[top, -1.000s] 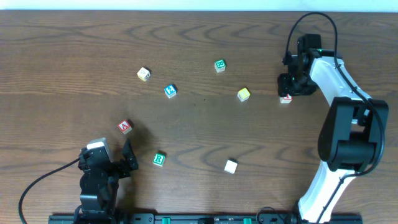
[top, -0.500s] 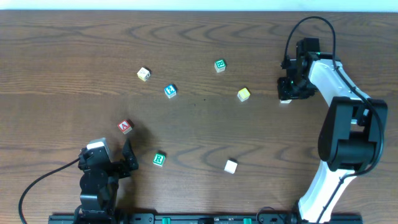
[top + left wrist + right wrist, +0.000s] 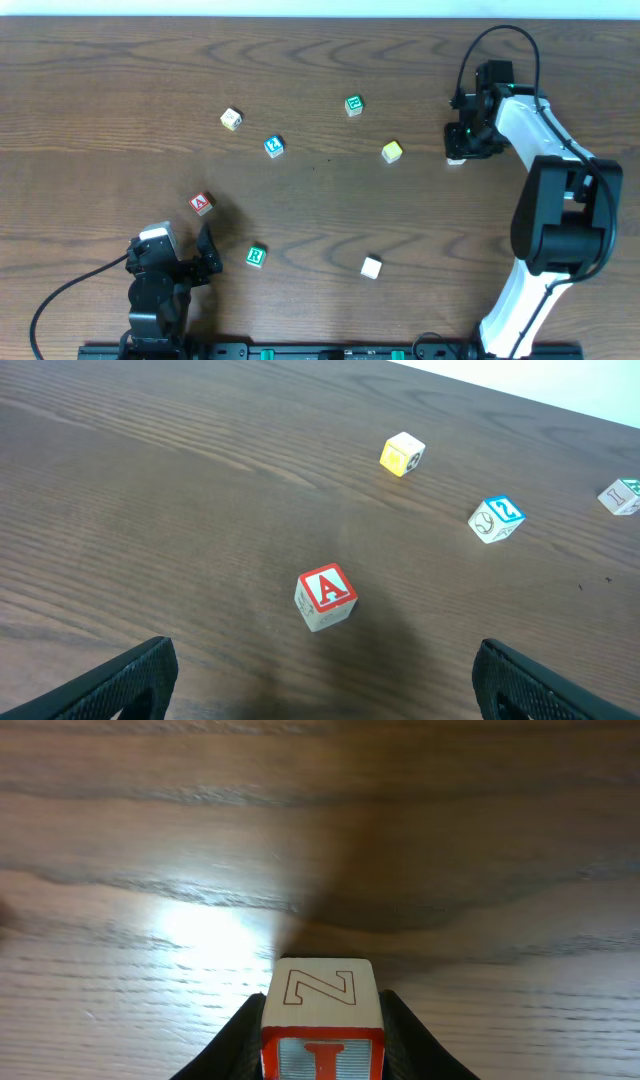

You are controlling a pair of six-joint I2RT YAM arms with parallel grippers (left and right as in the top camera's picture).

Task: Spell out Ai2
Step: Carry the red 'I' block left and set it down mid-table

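Observation:
My right gripper [image 3: 458, 150] is shut on a red-and-white block [image 3: 322, 1020] showing an "I" face and an "N" face, held just above the table at the right rear; only a corner of it shows in the overhead view [image 3: 456, 159]. The red "A" block [image 3: 202, 204] lies left of centre and shows in the left wrist view [image 3: 325, 598]. The blue "2" block [image 3: 274, 146] lies further back and also shows in the left wrist view [image 3: 496, 519]. My left gripper [image 3: 320, 690] is open and empty, near the front edge, short of the "A" block.
Other loose blocks: a yellow-white one [image 3: 231, 119], a green one [image 3: 353, 105], a yellow one [image 3: 392, 151], a green "R" block [image 3: 256, 256] and a plain white one [image 3: 371, 267]. The table's far edge runs along the top.
My right gripper has closed on the "I" block, which is now mostly hidden under it, and shifted slightly toward the front edge. The left arm has not moved.

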